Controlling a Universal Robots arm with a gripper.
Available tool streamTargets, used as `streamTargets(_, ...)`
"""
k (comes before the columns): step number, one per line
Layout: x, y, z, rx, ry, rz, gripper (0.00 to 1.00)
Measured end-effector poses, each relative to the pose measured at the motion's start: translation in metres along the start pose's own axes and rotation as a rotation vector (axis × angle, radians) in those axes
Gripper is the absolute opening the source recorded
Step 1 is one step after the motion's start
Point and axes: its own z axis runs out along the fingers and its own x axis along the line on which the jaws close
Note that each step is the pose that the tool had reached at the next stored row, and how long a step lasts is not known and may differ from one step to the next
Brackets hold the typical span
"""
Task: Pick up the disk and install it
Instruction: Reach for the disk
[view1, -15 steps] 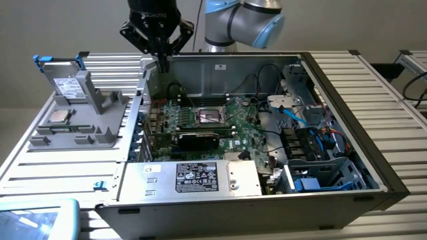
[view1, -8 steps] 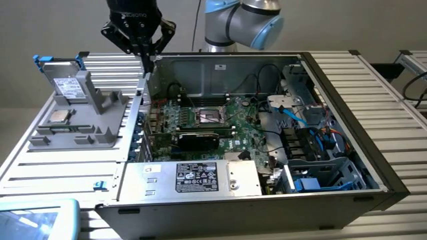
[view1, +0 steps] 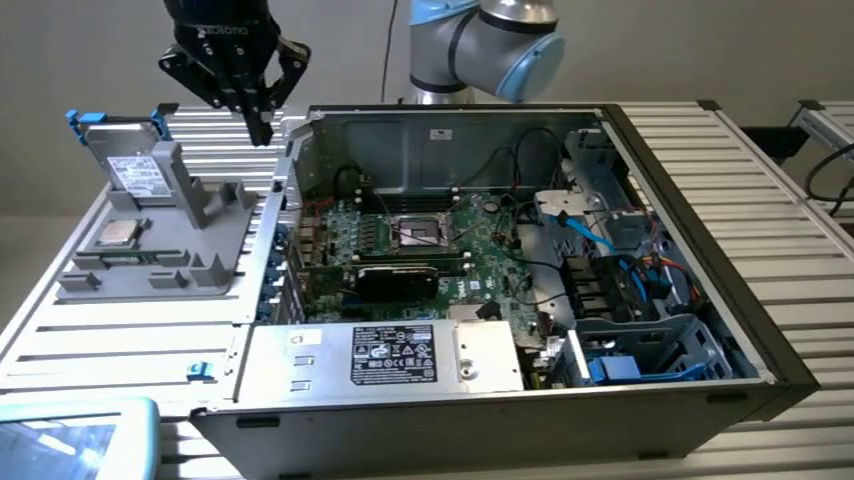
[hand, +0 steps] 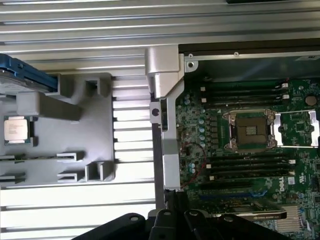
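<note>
The disk (view1: 132, 172), silver with a white label and a blue bracket at its upper end, leans tilted in the grey holder (view1: 200, 215) on the exterior view's left. Its blue bracket (hand: 22, 75) also appears at the edge of the wrist view. My gripper (view1: 262, 128) hangs above the table between the holder and the open computer case (view1: 441, 130). It is above the disk and toward the exterior view's right of it, not touching it. Its fingers are shut together with nothing between them.
A small square processor chip (view1: 118, 233) (hand: 17, 129) lies in the grey holder. Inside the case are the motherboard (hand: 250, 130), a silver box with a black label (view1: 394, 355) and a drive cage with blue parts (view1: 641, 355). Everything rests on a ribbed metal table (view1: 147, 330).
</note>
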Motion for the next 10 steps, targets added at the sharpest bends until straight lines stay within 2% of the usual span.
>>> streamTargets(3, 0.012, 0.0013, -0.0001, -0.0001, -0.0001, 0.000, 0.11)
streamTargets(10, 0.030, 0.0129, -0.0002, 0.0027, -0.0003, 0.000, 0.11)
